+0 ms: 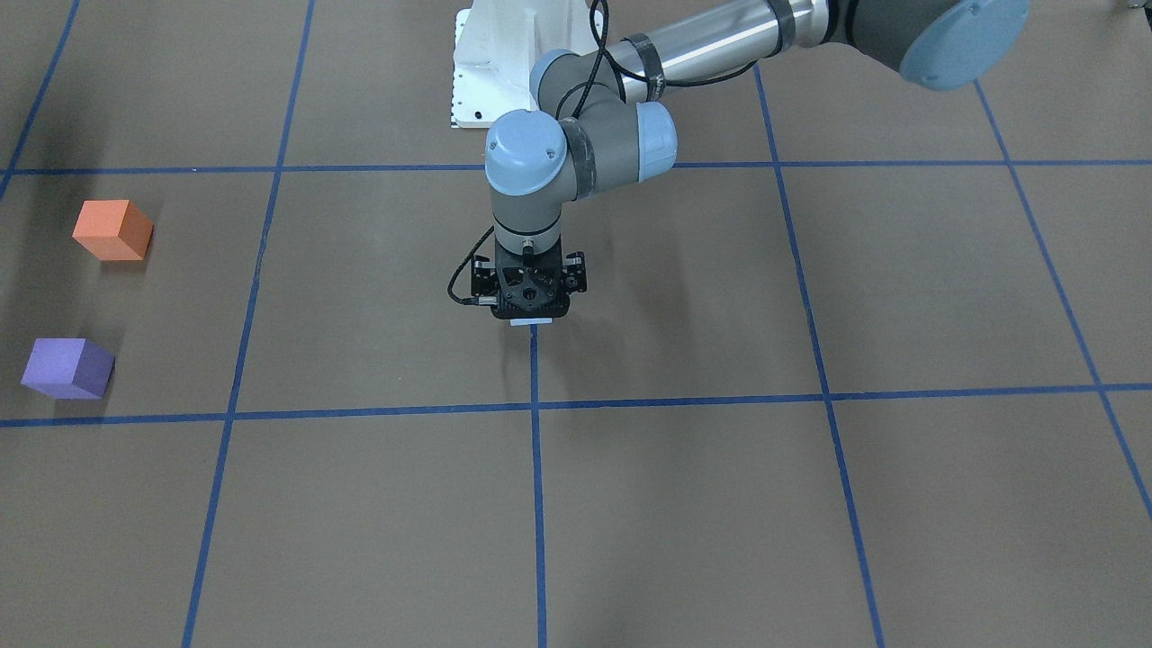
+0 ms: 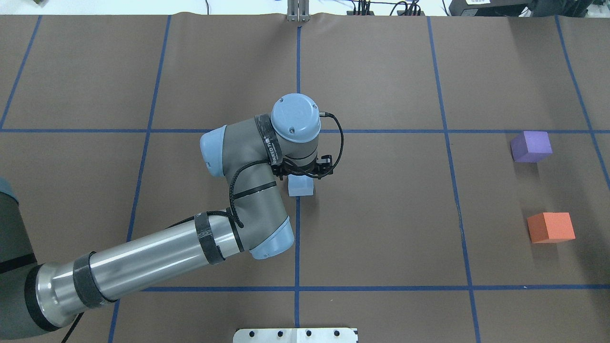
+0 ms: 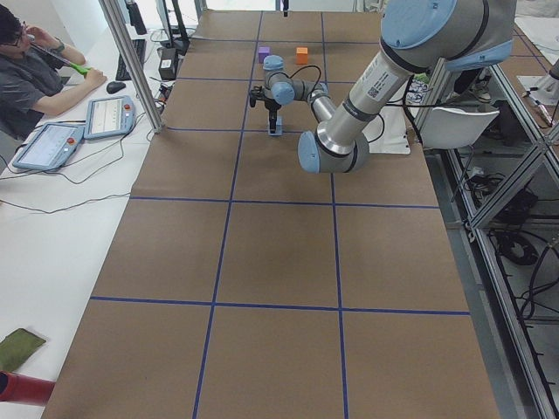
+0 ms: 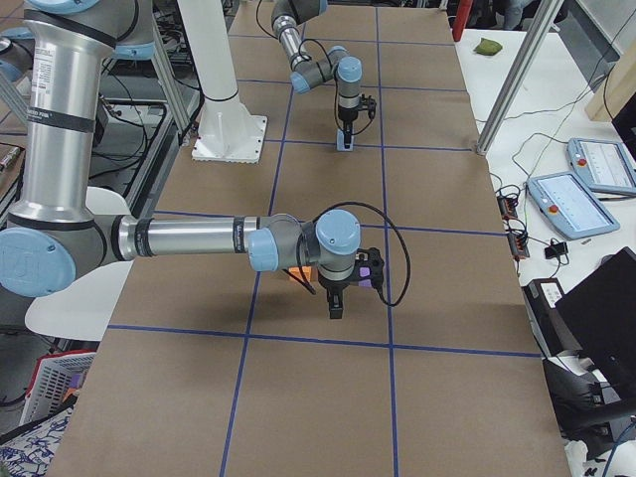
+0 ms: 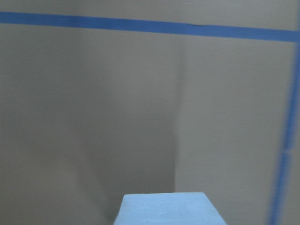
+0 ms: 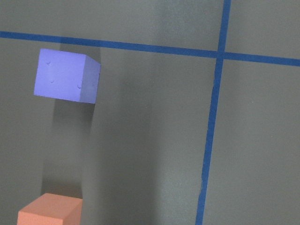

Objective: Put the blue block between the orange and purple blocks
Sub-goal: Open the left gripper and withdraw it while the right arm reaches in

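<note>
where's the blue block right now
Overhead view: the blue block is mid-table at the centre tape line, under the left pincer, far left of the purple block and orange block.

The left gripper (image 1: 531,311) hides its jaws and most of the blue block (image 2: 301,187) (its wrist view cuts the block off too), and the right wrist view crops the orange block (image 6: 49,212).

Seen from overhead, the middle block (image 2: 301,186) sits on the table (image 2: 381,228) at the centre of the frame, on the vertical grid line (image 2: 297,238), with the left gripper (image 1: 530,308) straight above it. Well apart, by the right edge, the upper block (image 2: 531,146) lies above the lower block (image 2: 551,227), a gap between them. In the right-end view the right gripper (image 4: 337,306) hangs mid-frame, near that pair.
</note>
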Available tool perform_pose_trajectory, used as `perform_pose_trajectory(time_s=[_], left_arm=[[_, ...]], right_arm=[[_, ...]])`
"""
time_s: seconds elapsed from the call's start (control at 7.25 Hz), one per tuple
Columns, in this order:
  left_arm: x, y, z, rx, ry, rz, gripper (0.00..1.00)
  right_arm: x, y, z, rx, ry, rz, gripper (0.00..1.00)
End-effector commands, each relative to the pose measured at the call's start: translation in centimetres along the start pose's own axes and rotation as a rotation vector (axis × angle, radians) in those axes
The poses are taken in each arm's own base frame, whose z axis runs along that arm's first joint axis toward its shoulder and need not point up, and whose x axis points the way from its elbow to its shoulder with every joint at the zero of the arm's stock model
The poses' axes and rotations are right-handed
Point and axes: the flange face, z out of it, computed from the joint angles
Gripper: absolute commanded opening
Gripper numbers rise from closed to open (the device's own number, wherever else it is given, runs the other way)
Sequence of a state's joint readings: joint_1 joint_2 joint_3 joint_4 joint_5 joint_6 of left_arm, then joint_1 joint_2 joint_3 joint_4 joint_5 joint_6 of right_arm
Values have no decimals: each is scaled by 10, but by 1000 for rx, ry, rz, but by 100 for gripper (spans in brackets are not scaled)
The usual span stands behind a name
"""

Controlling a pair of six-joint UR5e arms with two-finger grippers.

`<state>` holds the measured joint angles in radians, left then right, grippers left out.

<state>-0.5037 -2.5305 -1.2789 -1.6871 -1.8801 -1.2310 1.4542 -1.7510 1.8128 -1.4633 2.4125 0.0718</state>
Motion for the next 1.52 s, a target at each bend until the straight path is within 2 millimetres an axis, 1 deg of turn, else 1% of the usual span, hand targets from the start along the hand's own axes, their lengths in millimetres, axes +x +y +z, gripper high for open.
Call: perform_pose_trajectory(time_s=[0.0,0.14,0.28,0.41,0.55,0.83,0.97,1.1,1.24,1.38], left_arm=[[-33,-18,-54,-36,-12,46,100],[-86,-19,-90,-48,-30,110,100],[-156,-19,-117,-37,-59,157,100],[-229,-18,-142,-24,-96,218,100],[-304,-27,-164,-35,-135,295,100],[-447,-55,-196,-72,-162,435,100],[-523,-62,-215,-94,-146,488,100],[-605,-61,-231,-106,-140,484,100],[-682,-53,-245,-101,-107,418,100],[-741,-42,-244,-120,-103,405,100]], right_arm=[[-23,-10,-12,98,-21,-80,100],[-65,-43,-18,141,-45,-74,100],[-114,-66,-14,136,-74,-43,100],[-154,-82,-12,132,-102,-41,100],[-205,-96,-18,142,-142,-13,100],[-296,-106,-5,114,-190,4,100],[-346,-110,4,109,-204,35,100],[-397,-109,19,93,-213,59,100],[-455,-114,24,84,-175,84,100],[-515,-114,29,93,-88,73,100]])
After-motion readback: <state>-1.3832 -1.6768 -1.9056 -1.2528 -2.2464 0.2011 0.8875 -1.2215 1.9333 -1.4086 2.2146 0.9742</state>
